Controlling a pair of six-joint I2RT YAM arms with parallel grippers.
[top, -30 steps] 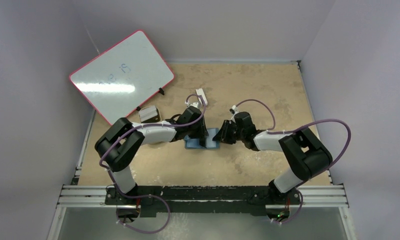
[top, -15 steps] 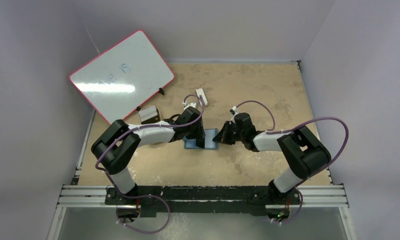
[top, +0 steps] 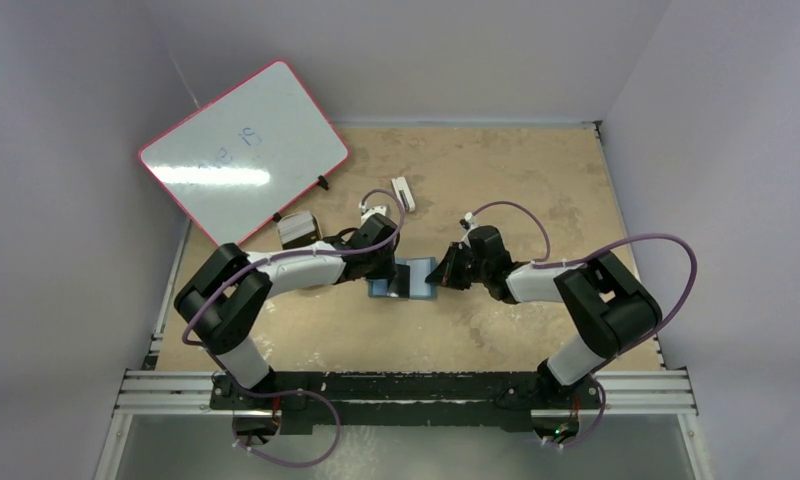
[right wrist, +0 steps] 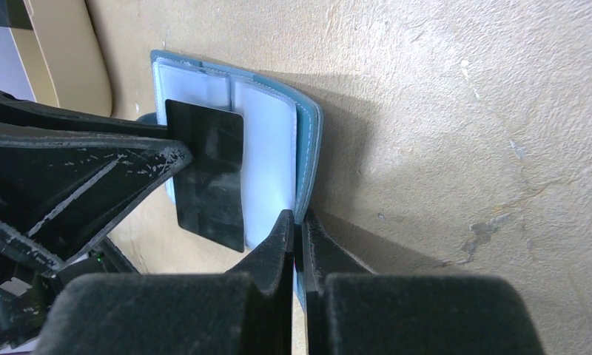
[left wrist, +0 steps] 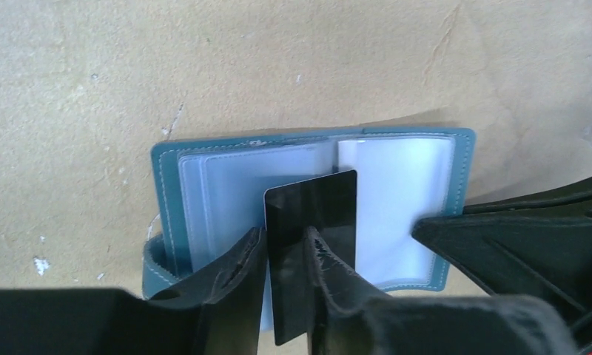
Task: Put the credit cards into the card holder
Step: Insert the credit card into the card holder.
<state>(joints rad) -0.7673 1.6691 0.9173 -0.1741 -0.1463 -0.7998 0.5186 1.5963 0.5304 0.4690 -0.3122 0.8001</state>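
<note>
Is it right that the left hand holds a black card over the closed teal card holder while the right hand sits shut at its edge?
No: the card holder is open, not closed; the left wrist view shows its clear pockets spread. The left hand does hold the black card over it, with the right hand shut at its edge.
</note>
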